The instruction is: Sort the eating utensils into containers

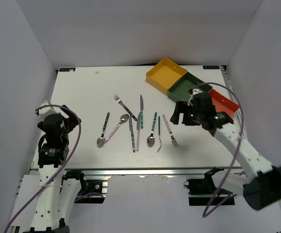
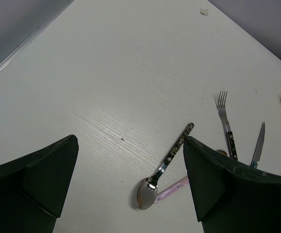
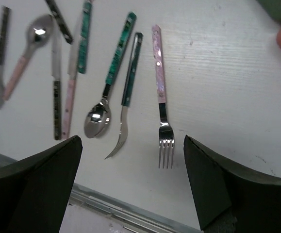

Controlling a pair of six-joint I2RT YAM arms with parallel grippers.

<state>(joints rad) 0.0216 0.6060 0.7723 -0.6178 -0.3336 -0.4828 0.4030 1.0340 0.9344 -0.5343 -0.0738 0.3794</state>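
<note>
Several eating utensils lie side by side mid-table: a black-handled fork [image 1: 124, 107], a teal knife [image 1: 141, 104], a black-handled spoon [image 1: 103, 130], a pink spoon [image 1: 117, 127], a teal spoon [image 1: 152, 131] and a pink fork [image 1: 170, 130]. The containers stand joined at the back right: yellow [image 1: 165, 74], dark green [image 1: 186, 87], red-orange [image 1: 223, 102]. My right gripper [image 1: 181, 112] hovers open just right of the pink fork [image 3: 160, 97], nothing between its fingers [image 3: 218, 184]. My left gripper [image 1: 62, 110] is open at the table's left, to the left of the black-handled spoon [image 2: 167, 165].
The table's metal front rail [image 3: 130, 213] runs just below the fork tines. White walls close in the left, back and right sides. A small scrap [image 2: 204, 11] lies on the table near the back edge.
</note>
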